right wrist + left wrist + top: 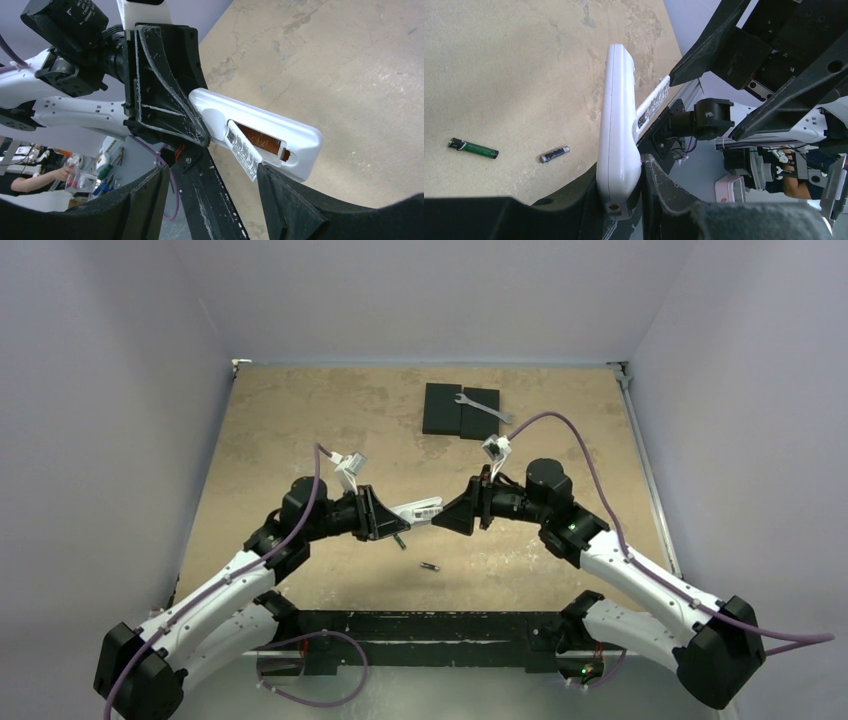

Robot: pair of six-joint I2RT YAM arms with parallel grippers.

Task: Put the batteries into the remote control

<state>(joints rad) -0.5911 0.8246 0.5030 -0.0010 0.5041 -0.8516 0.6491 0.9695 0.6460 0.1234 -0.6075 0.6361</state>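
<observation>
My left gripper (393,516) (619,187) is shut on one end of the white remote control (417,509) (616,120), holding it above the table. The remote (272,131) shows its back, with the battery recess (260,141) uncovered and nothing in it. Its labelled cover (243,150) hangs open from the recess. My right gripper (448,517) (212,170) is open, facing the remote's free end, and one fingertip (265,172) touches the cover's edge. Two batteries lie on the table: a green one (473,148) (400,539) and a dark one with metallic ends (554,154) (430,566).
Two black flat blocks (460,410) lie at the back of the table with a silver wrench (483,408) across them. The black mounting bar (420,625) of the arm bases runs along the near edge. Grey walls close in three sides.
</observation>
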